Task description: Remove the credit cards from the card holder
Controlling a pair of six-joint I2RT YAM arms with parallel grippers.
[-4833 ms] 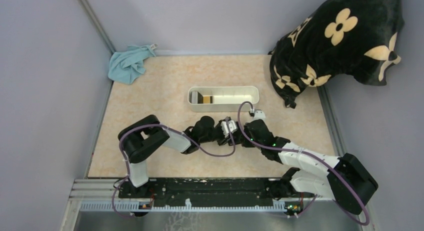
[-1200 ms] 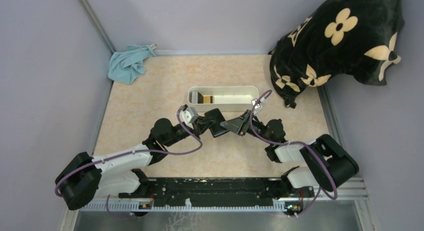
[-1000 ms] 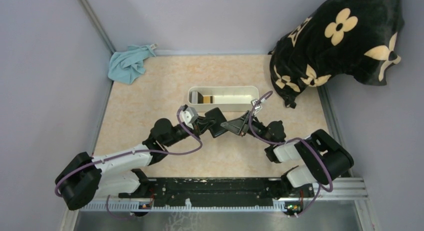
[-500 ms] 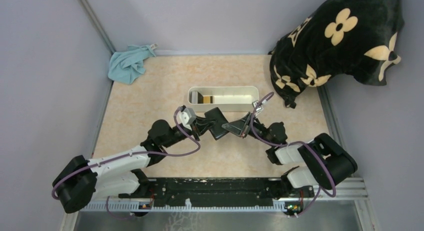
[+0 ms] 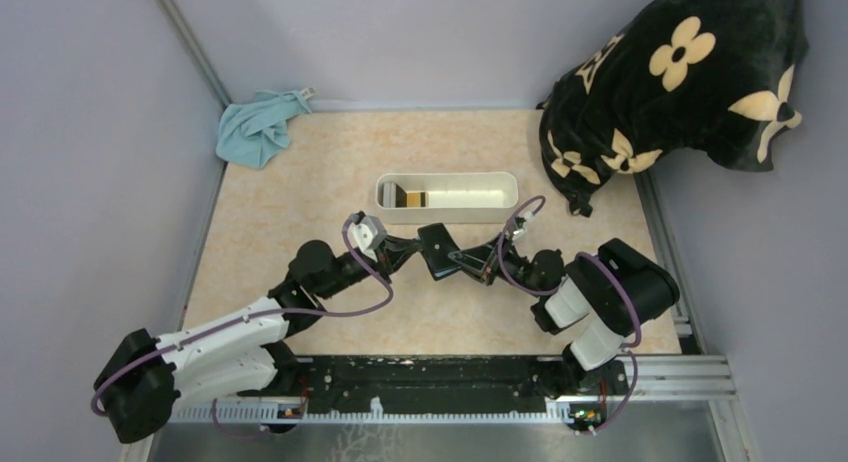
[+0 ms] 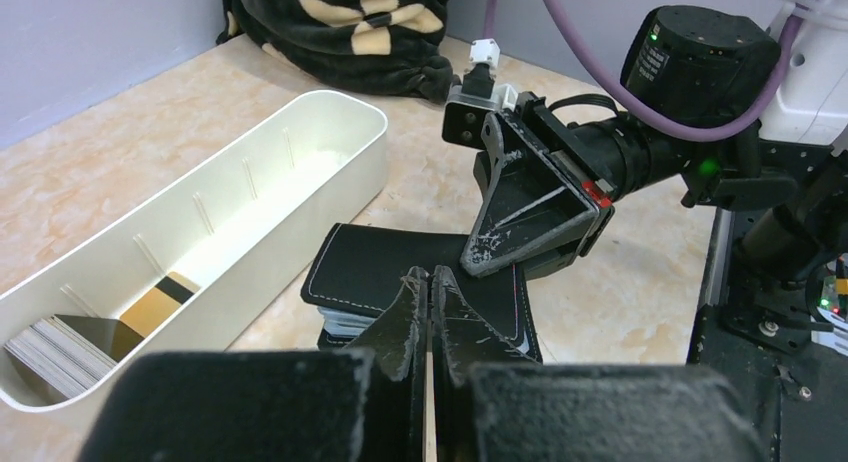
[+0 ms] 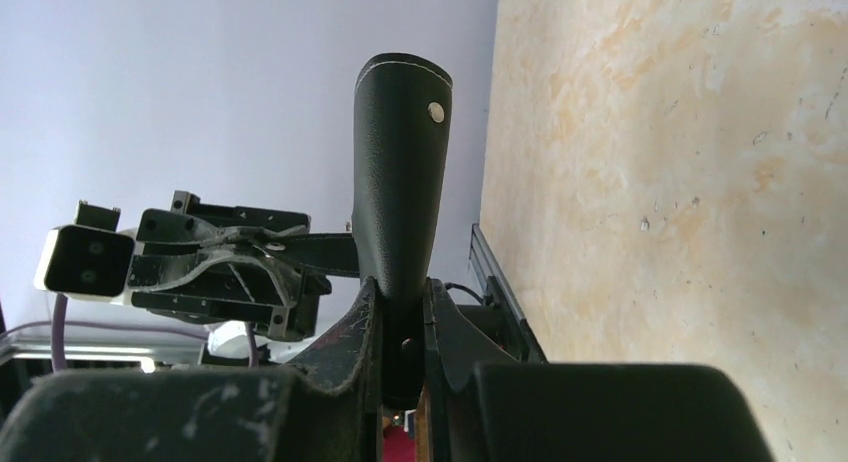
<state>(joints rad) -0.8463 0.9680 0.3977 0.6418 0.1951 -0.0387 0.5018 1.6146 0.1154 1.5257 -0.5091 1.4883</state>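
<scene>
Lavender walls close in a beige marbled table point(image 5: 300, 202), with a white tray point(image 5: 450, 215) sitting toward its back. Just in front of the tray, the black card holder point(image 5: 437, 250) is held between the two arms. The left gripper point(image 6: 430, 280) is clenched on the holder's near flap, fingers pressed together on the leather. The right gripper point(image 7: 402, 297) is clamped on the opposite edge, which has a snap stud. Pale edges of the credit cards point(image 6: 345, 322) show under the flap on the tray side. A small stack of cards point(image 5: 392, 195) lies at the tray's left end.
</scene>
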